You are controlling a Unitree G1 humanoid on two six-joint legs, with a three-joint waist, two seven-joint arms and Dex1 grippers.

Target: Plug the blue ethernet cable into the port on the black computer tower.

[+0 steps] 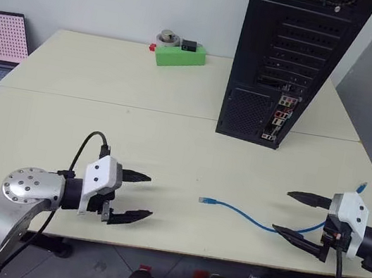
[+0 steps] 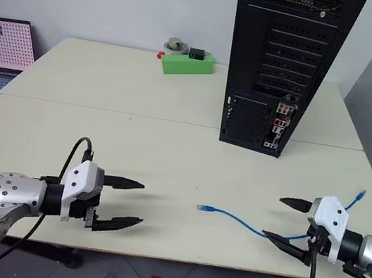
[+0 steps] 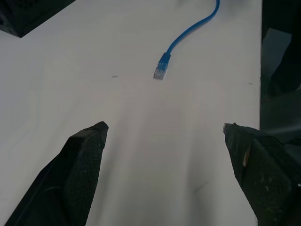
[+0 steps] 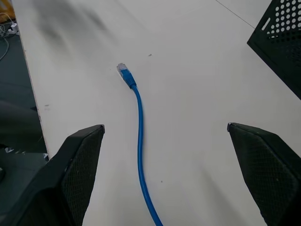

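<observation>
Left hand (image 1: 132, 197), two black fingers spread apart, empty, over the bench's (image 1: 172, 137) near edge. Right hand (image 1: 299, 216), likewise spread, empty, near the right edge. Thin bright-blue ethernet cable (image 1: 238, 212) lies flat between them, running under the right hand. Tall black metal computer tower (image 1: 284, 63) stands upright toward the far edge.

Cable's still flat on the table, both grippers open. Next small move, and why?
Probably bring the right gripper down onto the cable just behind its free plug. The cord runs between that gripper's open fingers, nothing is held, and the tower stands at the far right, on that arm's side.
</observation>
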